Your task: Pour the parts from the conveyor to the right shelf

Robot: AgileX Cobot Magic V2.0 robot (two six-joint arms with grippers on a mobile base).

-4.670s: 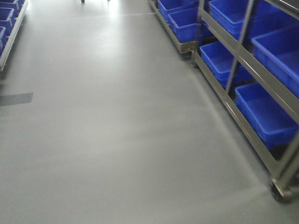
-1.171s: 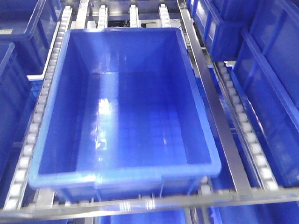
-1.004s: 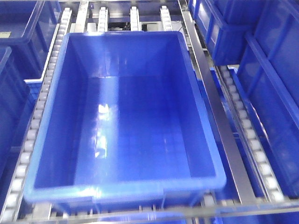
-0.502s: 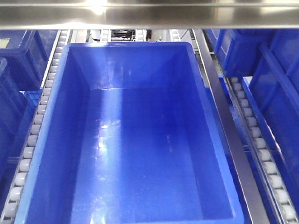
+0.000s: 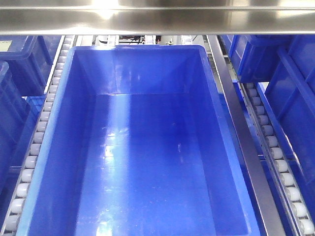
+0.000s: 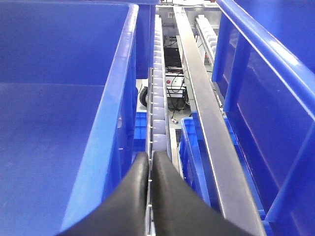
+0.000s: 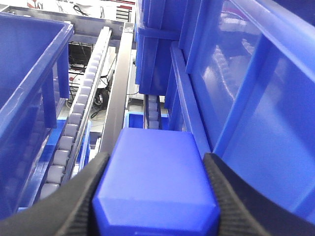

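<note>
A boxy bright blue part [image 7: 156,177] fills the bottom of the right wrist view, and my right gripper [image 7: 156,164] is shut on it with a black finger on each side. My left gripper [image 6: 149,164] is shut with nothing in it, over the roller rail beside a crate's right wall. The right shelf [image 5: 236,123] fills the front view: steel bars, white roller rails and a large deep blue crate [image 5: 54,147] straight ahead with nothing inside. The conveyor is out of view. Neither gripper shows in the front view.
A steel crossbar [image 5: 157,19] runs across the top of the front view. More blue crates [image 5: 290,93] stand right and left [image 5: 15,73] of the middle one. Roller rails [image 6: 158,113] and a steel beam [image 6: 206,128] separate them. Cables and equipment [image 6: 173,83] lie below.
The view swung from the aisle floor to the shelf, then closed in on the middle crate; its near rim left the frame and a steel crossbar came in at the top.
</note>
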